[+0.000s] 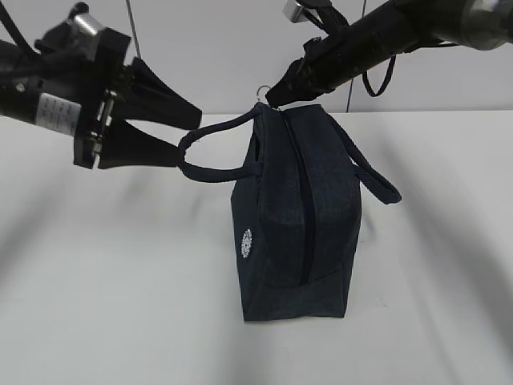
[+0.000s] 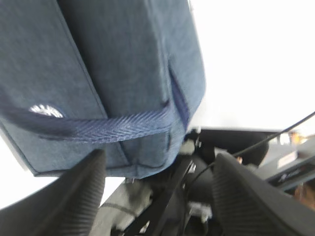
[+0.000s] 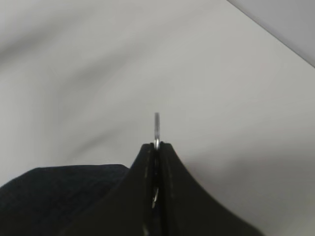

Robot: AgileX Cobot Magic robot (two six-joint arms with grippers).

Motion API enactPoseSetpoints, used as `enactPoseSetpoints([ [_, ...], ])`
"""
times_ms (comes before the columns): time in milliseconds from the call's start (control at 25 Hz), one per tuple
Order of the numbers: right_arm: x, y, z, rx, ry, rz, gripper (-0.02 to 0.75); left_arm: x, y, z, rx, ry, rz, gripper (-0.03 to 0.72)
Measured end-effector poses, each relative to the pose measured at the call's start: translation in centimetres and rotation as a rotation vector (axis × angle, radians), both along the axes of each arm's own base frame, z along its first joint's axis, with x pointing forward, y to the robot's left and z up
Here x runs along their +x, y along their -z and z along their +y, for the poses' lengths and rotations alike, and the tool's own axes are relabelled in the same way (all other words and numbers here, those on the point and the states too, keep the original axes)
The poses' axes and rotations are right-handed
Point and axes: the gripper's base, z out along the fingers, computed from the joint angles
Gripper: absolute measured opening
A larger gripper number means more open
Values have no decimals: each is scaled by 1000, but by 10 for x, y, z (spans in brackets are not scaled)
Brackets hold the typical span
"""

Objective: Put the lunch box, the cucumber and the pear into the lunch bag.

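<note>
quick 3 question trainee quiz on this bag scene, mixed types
1. True or false: the bag lies flat on the table.
2. Which gripper pinches the zipper ring? A) left B) right C) neither
3. Fill in: the left gripper's jaws are ___ around the near handle.

Key: 1 false, it stands upright. 2 B, the right gripper is shut on the ring at the bag's top. 3 open, the handle runs between them, not clamped.

A plain white worktop carries one thing: the dark navy lunch bag, standing upright on its base, its zipper closed, near the middle.
</note>
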Motion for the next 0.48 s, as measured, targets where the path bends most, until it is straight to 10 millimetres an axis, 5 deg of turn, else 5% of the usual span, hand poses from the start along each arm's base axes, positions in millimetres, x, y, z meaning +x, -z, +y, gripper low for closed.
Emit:
enactPoseSetpoints([
  [480, -1, 1, 0, -11, -11, 10, -16, 49, -42, 17, 135, -304, -158, 468],
])
